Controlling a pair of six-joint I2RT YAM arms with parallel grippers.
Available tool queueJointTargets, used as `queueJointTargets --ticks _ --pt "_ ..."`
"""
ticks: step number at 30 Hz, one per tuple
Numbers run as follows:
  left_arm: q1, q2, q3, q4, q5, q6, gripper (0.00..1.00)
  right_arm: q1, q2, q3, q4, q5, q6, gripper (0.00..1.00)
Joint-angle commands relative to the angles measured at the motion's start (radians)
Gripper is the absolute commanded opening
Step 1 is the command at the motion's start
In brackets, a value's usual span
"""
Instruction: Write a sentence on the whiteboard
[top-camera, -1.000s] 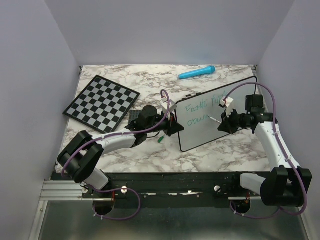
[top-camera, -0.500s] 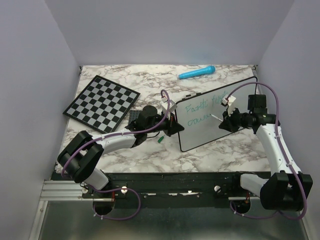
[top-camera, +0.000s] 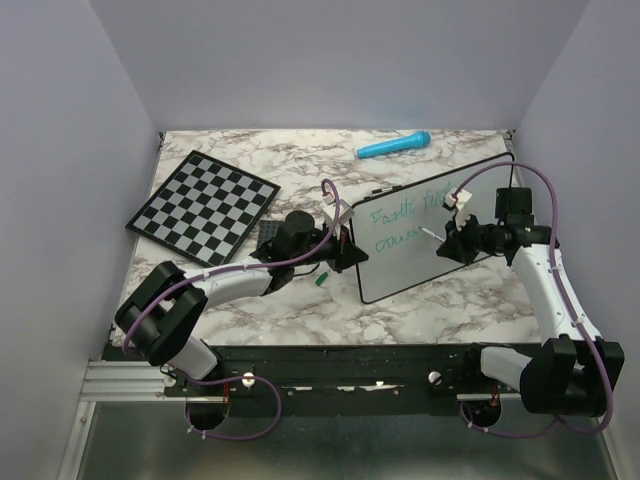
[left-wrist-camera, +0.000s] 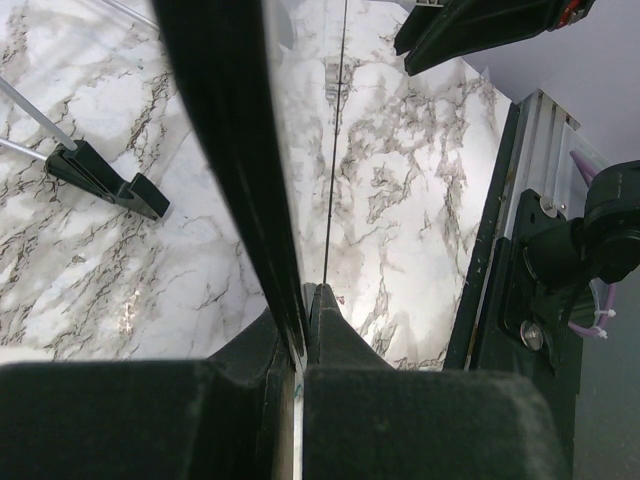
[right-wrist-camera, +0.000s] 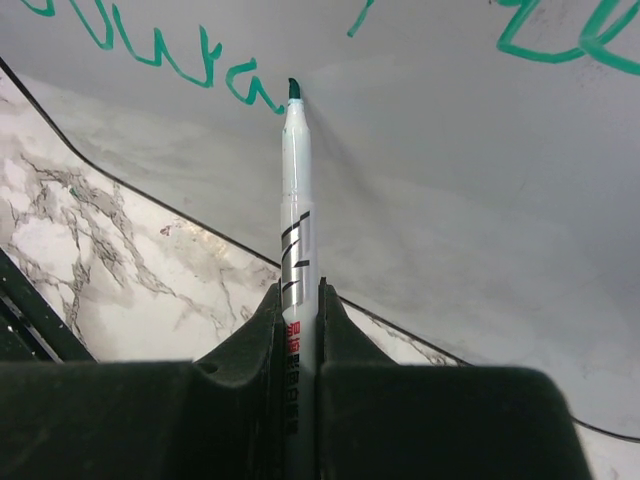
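The whiteboard (top-camera: 415, 268) stands tilted on the marble table, right of centre. My left gripper (top-camera: 349, 251) is shut on its left edge, the black frame (left-wrist-camera: 225, 150) pinched between the jaws of that gripper (left-wrist-camera: 305, 300). The sentence (top-camera: 400, 216) shows as two lines of teal-green scrawl, the lower line short. My right gripper (top-camera: 447, 243) is shut on a white marker (right-wrist-camera: 297, 200). The marker's green tip (right-wrist-camera: 293, 90) touches the board face (right-wrist-camera: 460, 200) at the end of the lower line's strokes (right-wrist-camera: 160, 50).
A black-and-white chessboard (top-camera: 205, 207) lies at the back left. A blue cylinder (top-camera: 393, 146) rests near the back edge. A small green cap (top-camera: 321, 281) lies on the marble in front of the left gripper. A black board foot (left-wrist-camera: 105, 180) rests on the table.
The right gripper has shifted slightly with the marker along the lower line, which has grown a little. The left gripper and the board have stayed put.
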Motion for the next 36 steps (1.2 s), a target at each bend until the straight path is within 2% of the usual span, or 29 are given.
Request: queueJointTargets --ticks 1,15,23,36 --pt "-0.012 0.037 -0.007 -0.112 0.016 0.081 0.00 -0.006 0.030 0.039 -0.006 -0.058 -0.032 0.01" --pt "-0.012 0.043 0.002 -0.118 0.018 0.082 0.00 -0.006 0.047 0.013 -0.056 -0.033 -0.080 0.01" --pt "-0.012 0.037 -0.003 -0.123 0.015 0.084 0.00 -0.009 0.035 0.015 -0.019 0.034 -0.032 0.01" --pt "-0.012 0.039 -0.007 -0.118 0.016 0.084 0.00 -0.016 0.030 0.058 0.020 0.037 0.012 0.00"
